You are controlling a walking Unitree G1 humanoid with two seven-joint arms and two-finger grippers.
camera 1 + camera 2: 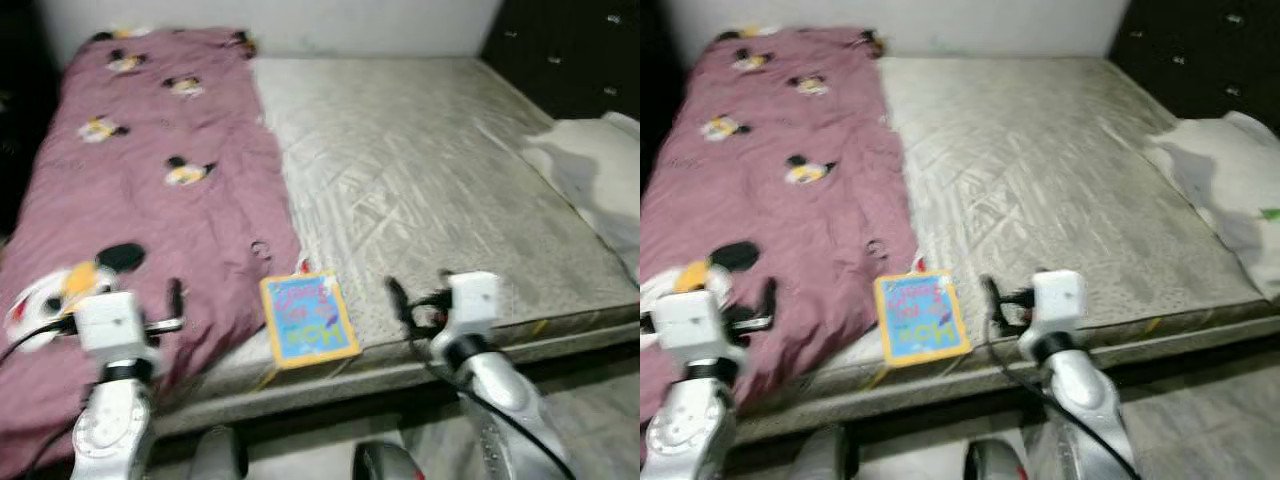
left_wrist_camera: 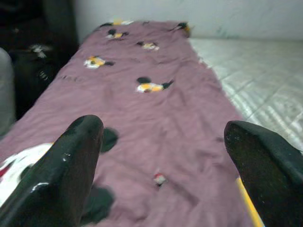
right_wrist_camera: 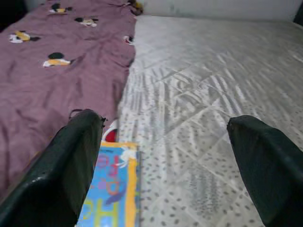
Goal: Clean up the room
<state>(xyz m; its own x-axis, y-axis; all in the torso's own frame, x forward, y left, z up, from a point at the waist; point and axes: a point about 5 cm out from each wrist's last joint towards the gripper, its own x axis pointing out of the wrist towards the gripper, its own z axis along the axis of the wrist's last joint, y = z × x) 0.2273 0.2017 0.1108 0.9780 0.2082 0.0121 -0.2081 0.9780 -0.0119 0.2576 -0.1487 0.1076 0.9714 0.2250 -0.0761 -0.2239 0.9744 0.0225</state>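
A mauve blanket printed with cartoon mice covers the left part of a bare grey mattress. A children's book with a yellow border and blue cover lies flat near the mattress's front edge, just right of the blanket's hem. My left gripper hovers open over the front of the blanket, left of the book; nothing sits between its fingers. My right gripper is open above the mattress, a little right of the book, holding nothing.
A crumpled white cloth lies on the bed's right side. Dark drawers stand at the back right and dark furniture along the left. Pale floor shows below the bed's front edge.
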